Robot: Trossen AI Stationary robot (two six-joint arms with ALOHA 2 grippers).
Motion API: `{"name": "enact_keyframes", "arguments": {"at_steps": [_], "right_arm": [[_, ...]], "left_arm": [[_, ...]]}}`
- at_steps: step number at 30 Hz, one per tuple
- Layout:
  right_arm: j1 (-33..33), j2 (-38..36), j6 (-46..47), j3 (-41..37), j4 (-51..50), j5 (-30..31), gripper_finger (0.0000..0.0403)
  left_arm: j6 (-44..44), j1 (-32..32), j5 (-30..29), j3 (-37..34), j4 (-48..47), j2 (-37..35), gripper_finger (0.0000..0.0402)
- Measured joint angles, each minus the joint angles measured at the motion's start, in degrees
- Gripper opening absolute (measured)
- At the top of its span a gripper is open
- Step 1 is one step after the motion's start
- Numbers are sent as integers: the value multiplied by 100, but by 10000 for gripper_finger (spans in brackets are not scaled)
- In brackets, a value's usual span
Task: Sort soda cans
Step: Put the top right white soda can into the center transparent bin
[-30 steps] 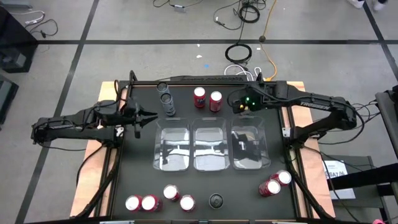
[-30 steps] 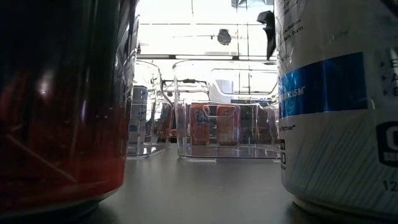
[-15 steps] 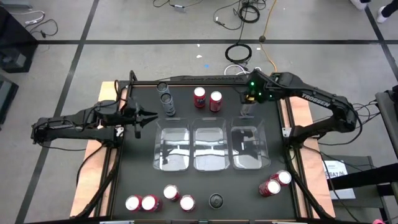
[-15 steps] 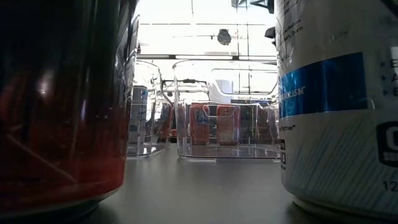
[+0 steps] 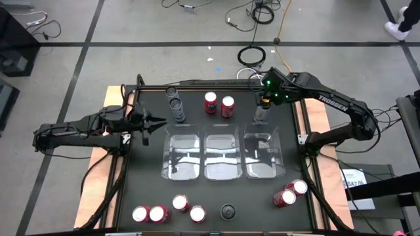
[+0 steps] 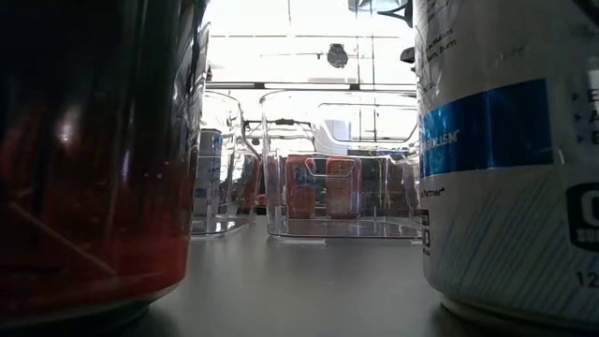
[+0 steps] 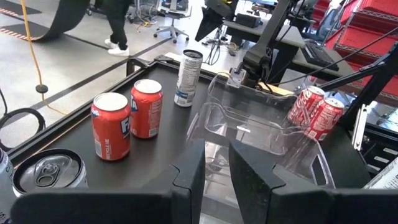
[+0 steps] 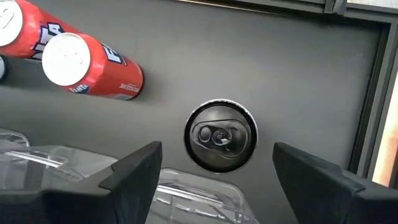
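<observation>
Right gripper (image 8: 214, 163), jaws wide and empty, hovers above the grey-topped can (image 8: 220, 136). Descend centred, straddling it evenly. Left gripper (image 7: 214, 165), nearly closed, holds nothing.

Grey-topped can (image 8: 221, 136) between spread fingers (image 8: 134, 171)

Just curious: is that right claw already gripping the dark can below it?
No: the right gripper hangs open above the dark can, fingers clear on both sides.
</observation>
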Motion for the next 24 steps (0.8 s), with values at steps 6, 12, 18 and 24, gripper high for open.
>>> {"name": "enact_keyframes", "arguments": {"at_steps": [6,12,18,24], "right_arm": [[-7,1,-184,0,41,19,304],[-4,2,-249,0,34,23,342],[-4,2,-244,0,32,25,375],[-2,2,-149,0,32,28,377]], "left_arm": [[0,0,-1,0,-1,0,82],[2,0,-2,0,0,-1,82],[2,0,-1,0,-1,1,82],[0,0,-2,0,0,-1,82]]}}
